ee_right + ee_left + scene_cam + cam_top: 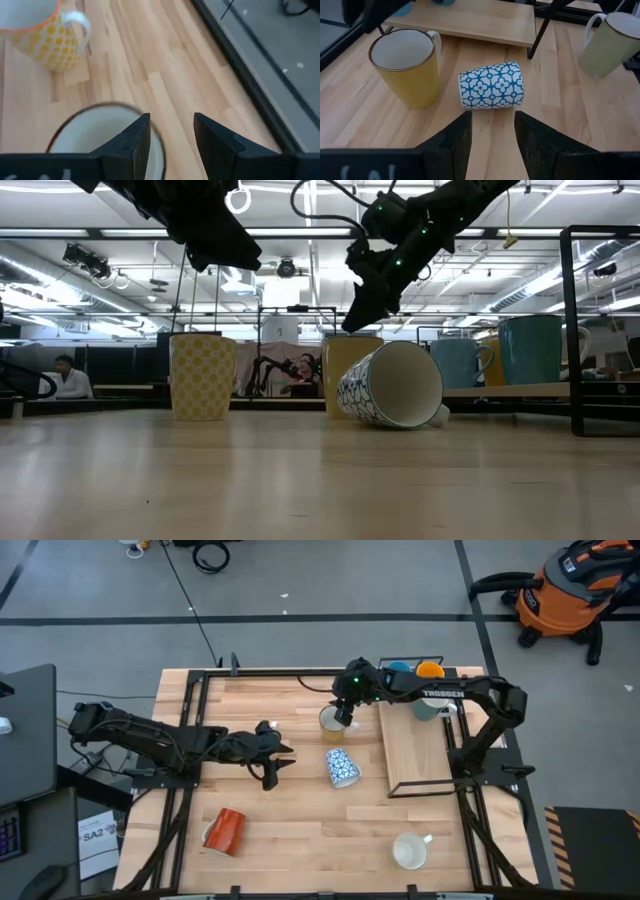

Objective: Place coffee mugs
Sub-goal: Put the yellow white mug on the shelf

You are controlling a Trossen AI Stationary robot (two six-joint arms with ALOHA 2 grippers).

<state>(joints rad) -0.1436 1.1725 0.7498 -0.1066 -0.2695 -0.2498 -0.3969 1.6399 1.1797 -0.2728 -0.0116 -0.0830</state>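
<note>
While right end effector point(342, 721) hovers spread over yellow mug point(331, 720) | left end effector point(271, 762) spread, nr patterned mug point(342, 767)

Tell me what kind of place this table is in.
Most likely a robotics lab or workshop: a shop vacuum stands on a taped concrete floor, cables trail nearby, and the low view shows open ceiling ducting over a seated person.

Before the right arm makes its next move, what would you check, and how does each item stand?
1. Right gripper fingers open: ok.
2. Right gripper over the rim of the yellow mug: ok.
3. Yellow mug upright: ok.
4. Bare space on the raised board: ok.
5. Patterned mug upright: not ok, it lies on its side.
6. Left gripper open and apart from the patterned mug: ok.
</note>
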